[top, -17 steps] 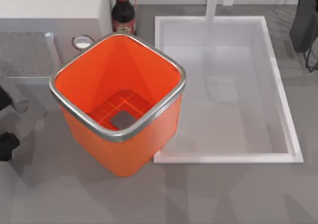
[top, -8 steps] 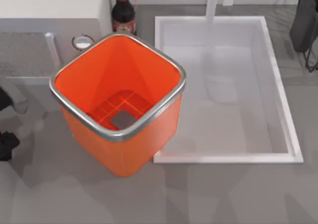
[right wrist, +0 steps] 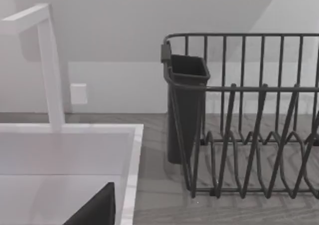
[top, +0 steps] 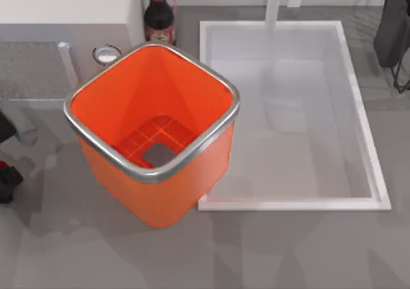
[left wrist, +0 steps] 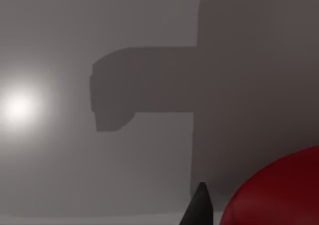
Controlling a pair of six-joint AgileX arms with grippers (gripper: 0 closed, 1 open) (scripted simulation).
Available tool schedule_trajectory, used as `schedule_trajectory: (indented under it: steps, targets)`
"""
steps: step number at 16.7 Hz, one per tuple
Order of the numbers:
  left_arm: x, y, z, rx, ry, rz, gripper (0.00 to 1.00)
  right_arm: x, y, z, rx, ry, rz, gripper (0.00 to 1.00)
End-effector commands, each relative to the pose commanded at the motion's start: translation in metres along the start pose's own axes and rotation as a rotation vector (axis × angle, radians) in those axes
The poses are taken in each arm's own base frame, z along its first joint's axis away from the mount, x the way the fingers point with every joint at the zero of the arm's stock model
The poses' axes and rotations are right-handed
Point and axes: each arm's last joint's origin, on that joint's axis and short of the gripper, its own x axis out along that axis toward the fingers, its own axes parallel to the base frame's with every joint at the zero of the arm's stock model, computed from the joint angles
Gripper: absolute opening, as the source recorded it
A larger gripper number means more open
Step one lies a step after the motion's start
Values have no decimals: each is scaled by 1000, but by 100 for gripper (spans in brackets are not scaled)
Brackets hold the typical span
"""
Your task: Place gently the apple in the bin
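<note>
The apple (left wrist: 279, 195) is a glossy deep-red round fruit, seen close up in the left wrist view with one dark fingertip (left wrist: 199, 207) against its side. In the top view a sliver of the apple (top: 3, 165) shows at the table's far left edge, inside my left gripper (top: 5, 175), which is shut on it above the grey table. The bin (top: 154, 173) is a large orange container with a silver rim, standing to the right of that gripper. Its grid floor holds nothing. My right gripper (top: 392, 26) is out of the top view, facing the dish rack.
A white basin (top: 378, 202) with a faucet lies right of the bin, touching its side. A dark bottle with a red cap (top: 158, 16) stands behind the bin. A black wire dish rack (right wrist: 239, 135) sits at the back right.
My left arm has shifted slightly at the left edge, and a red sliver of the apple now shows there. The shadows on the table near it have moved. The right arm is still.
</note>
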Motion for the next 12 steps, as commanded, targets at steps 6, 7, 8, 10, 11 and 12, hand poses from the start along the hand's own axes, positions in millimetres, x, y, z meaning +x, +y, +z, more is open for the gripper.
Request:
schedule_trajectory:
  steps: [6,7,8,10,11,12]
  targets:
    - [0,0,0,0,0,0,0,0,0,0,0,0,0,100]
    - [0,0,0,0,0,0,0,0,0,0,0,0,0,100]
    - [-5,-5,-3,-10,4,-25,0,0,0,0,0,0,0,100]
    - [-3,-8,-5,-8,11,-48,0,0,0,0,0,0,0,100]
    - [0,-13,-8,-3,24,-85,0,0,0,0,0,0,0,100]
    - [4,-19,-11,4,44,-133,0,0,0,0,0,0,0,100]
